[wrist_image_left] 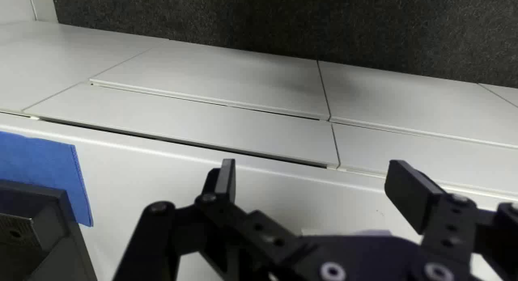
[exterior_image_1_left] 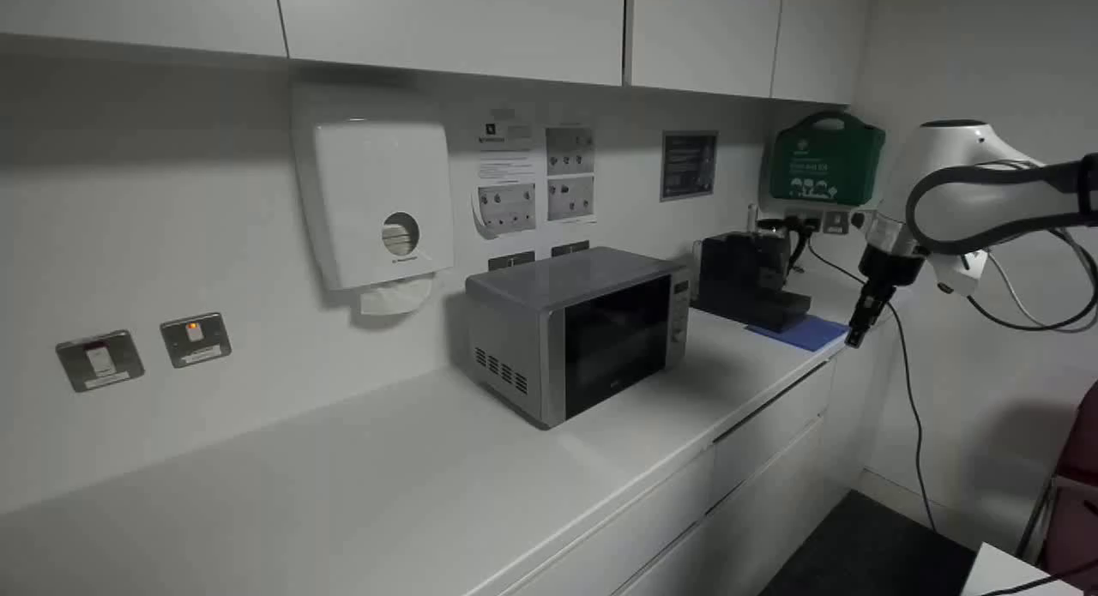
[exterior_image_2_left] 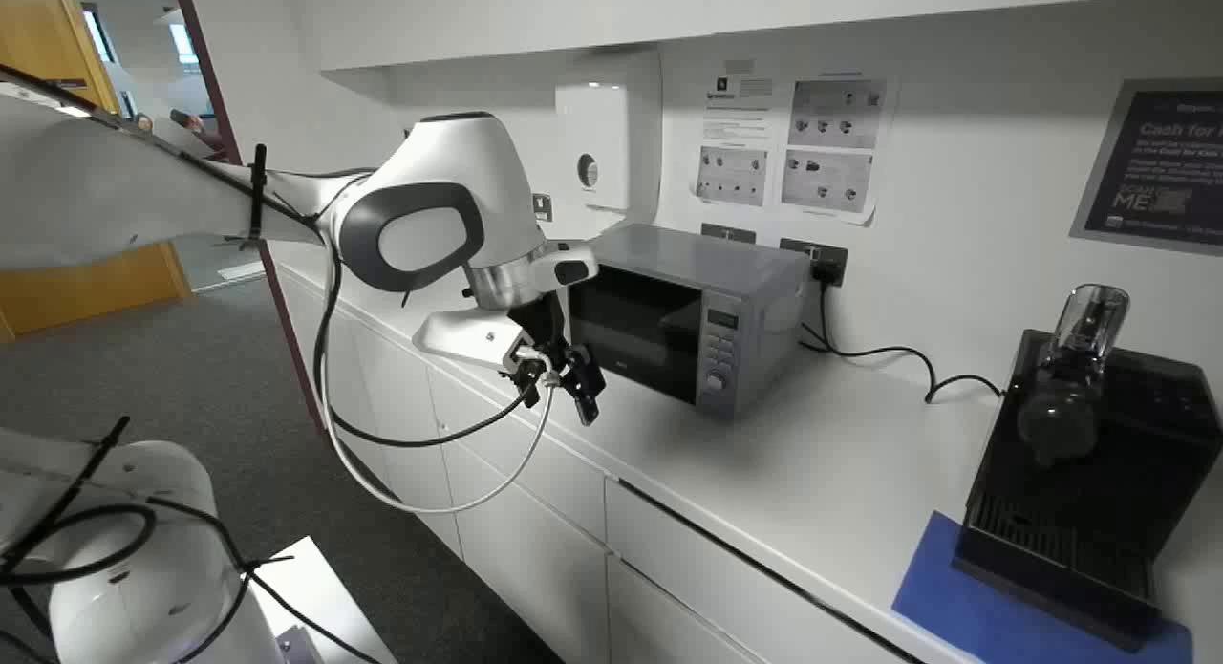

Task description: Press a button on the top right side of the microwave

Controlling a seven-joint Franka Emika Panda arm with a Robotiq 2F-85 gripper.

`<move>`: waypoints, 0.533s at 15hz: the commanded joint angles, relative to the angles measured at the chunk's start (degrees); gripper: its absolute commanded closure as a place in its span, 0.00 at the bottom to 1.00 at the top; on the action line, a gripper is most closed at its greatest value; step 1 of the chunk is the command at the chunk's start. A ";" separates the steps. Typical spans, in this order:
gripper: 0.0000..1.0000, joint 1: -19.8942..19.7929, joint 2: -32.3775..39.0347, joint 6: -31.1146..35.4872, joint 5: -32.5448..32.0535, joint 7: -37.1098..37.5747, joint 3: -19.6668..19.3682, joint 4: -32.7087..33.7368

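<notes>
A white bench (exterior_image_1_left: 343, 493) is running along the wall (exterior_image_1_left: 171, 253) beneath overhanging cupboards (exterior_image_1_left: 455, 21). Near the bench's front edge, the gripper (wrist_image_left: 311, 188) is pointing downward, released, with its fingers (wrist_image_left: 226, 179) standing wide apart in the wrist view. The white arm (exterior_image_2_left: 459, 158) is carrying it from above. The microwave (exterior_image_2_left: 764, 310) is standing on the bench near the wall, apart from the gripper; its dark door (exterior_image_1_left: 613, 347) is sitting closed, and its control panel (exterior_image_2_left: 721, 353) is facing outward at the right of the door. Further along the bench, a black coffee machine (exterior_image_2_left: 1156, 425) is resting partly on a blue cloth (exterior_image_2_left: 927, 568). In an exterior view, a white dispenser (exterior_image_1_left: 369, 193), printed sheets (exterior_image_1_left: 506, 167) and a green case (exterior_image_1_left: 825, 160) are hanging above the bench.
</notes>
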 commanded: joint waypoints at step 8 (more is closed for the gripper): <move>0.00 -0.27 6.42 6.69 -4.28 -4.30 -1.13 1.11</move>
